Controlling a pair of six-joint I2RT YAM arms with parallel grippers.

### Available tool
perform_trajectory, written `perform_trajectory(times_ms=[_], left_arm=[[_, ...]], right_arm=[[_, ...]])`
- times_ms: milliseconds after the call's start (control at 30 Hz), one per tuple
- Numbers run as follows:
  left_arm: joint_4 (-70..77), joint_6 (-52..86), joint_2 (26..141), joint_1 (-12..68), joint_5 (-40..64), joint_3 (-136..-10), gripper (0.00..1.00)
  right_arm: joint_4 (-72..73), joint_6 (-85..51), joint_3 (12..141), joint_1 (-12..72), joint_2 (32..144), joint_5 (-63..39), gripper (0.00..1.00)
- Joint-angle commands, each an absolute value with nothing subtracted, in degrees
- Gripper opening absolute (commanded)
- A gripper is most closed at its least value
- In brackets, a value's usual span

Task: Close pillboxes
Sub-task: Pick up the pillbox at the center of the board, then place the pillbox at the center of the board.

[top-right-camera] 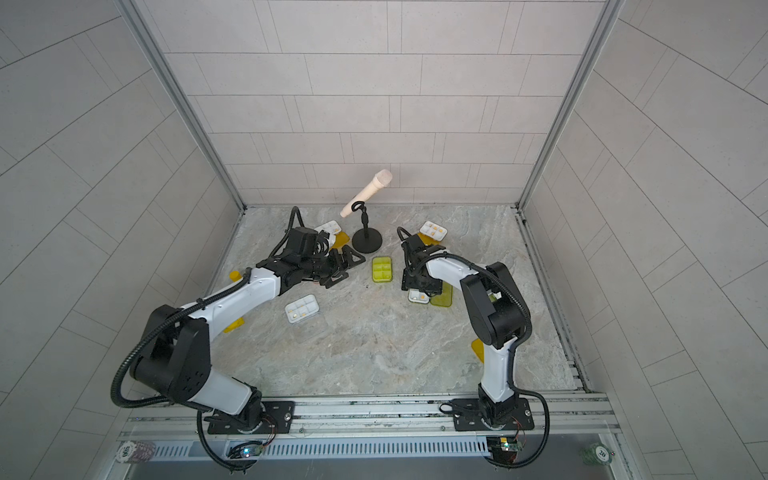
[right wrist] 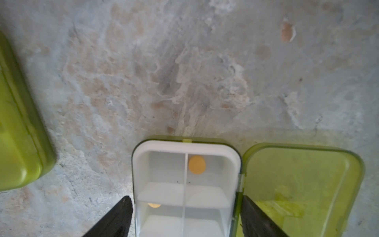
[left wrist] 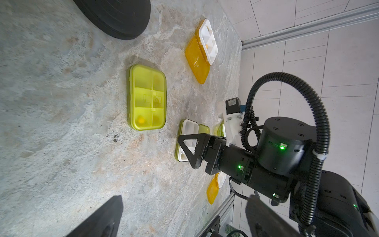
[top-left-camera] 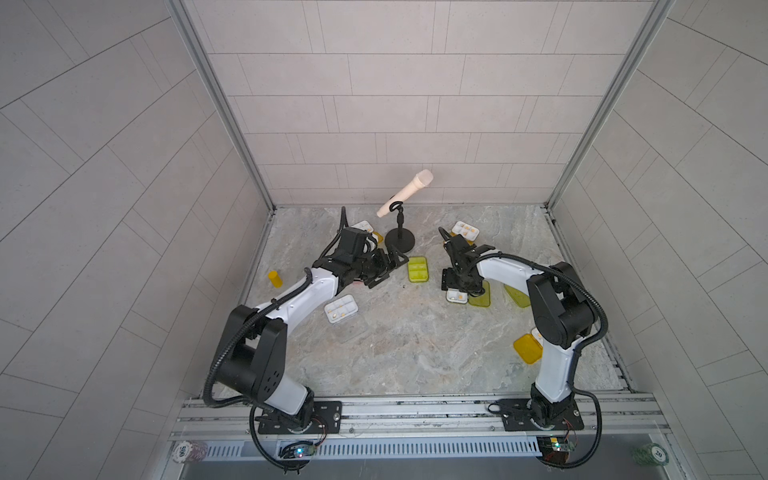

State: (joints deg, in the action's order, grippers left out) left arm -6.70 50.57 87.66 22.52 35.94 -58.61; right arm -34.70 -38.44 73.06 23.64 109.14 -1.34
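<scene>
- Open lime-green pillbox: sits on the marbled tabletop beneath the right arm. Its white tray faces up and its lid lies flat beside it, hinged along one long side.
- Right gripper: jaws straddle the tray's long sides, very close. I cannot tell whether they pinch or merely bracket it.
- Left gripper: spread wide and empty, near the closed lime-green pillbox.
- Orange-lidded pillbox: open, farther back.
- Handling, judged: light, stiff, slick plastic that will probably skate on the stone. The thin hinge looks the weak part, and a loose tablet may hop if jolted.
- Hold, judged: steady the tray walls, raise the lid by its free edge, then press down near the latch tab.
</scene>
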Motion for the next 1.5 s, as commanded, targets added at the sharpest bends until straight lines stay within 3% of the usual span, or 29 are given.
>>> perform_trajectory(times_ms=[0, 767, 1467], left_arm=[[-5.0, 50.8, 86.5, 22.3, 36.4, -59.5, 0.98], [-4.9, 50.8, 86.3, 22.0, 36.2, -59.5, 0.97], [-5.6, 50.5, 85.5, 18.5, 35.5, -59.5, 0.97]], right_arm=[[-35.8, -39.0, 73.7, 24.1, 109.2, 0.4, 0.83], [-36.8, -37.8, 72.0, 27.5, 105.5, 2.1, 0.77], [-36.1, -43.7, 70.0, 43.2, 102.9, 0.9, 0.76]])
